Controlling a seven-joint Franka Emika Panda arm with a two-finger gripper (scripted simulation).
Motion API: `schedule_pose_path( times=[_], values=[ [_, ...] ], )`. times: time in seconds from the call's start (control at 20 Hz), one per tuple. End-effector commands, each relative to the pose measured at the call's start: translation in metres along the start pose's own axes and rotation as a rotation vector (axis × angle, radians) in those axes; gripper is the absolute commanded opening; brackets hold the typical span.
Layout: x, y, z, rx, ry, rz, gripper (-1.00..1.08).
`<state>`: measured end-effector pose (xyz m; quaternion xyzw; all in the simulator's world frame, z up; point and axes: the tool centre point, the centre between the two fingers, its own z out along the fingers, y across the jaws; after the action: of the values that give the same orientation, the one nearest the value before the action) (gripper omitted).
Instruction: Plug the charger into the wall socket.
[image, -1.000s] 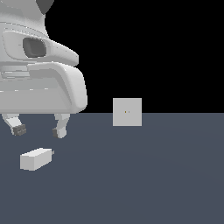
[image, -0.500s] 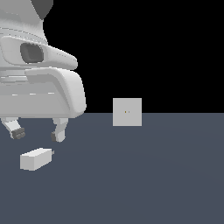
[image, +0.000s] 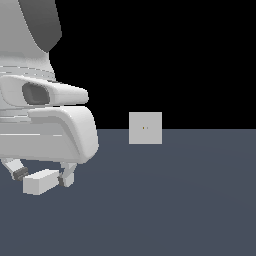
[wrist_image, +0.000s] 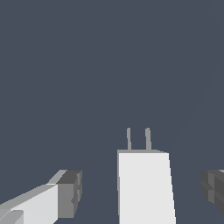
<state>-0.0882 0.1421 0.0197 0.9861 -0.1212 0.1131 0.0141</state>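
Lengthwise, charger (wrist_image: 144, 186) prongs lead away.

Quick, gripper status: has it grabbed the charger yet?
Gripper: open, not holding anything. The charger sits between the fingers with visible gaps on both sides, so no grasp yet.

Arm casing: glossy white, rounded, dark grey upper panel
Gripper (image: 42, 176): white fingers (wrist_image: 41, 201), dark grey ribbed pads
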Motion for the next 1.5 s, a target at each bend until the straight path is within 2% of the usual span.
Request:
schedule_pose_path(
  times=[0.0,0.15,0.2,0.9,1.45],
  values=[
    [-0.001,0.0,0.006,0.0,0.001,0.001,1.0],
    [-0.001,0.0,0.008,0.0,0.001,0.001,1.0],
    [-0.001,0.0,0.008,0.0,0.001,0.001,-1.0],
    [0.001,0.003,0.007,0.001,0.002,-0.002,-1.0],
    [0.027,0.035,-0.003,0.011,0.004,-0.048,-1.0]
  ],
)
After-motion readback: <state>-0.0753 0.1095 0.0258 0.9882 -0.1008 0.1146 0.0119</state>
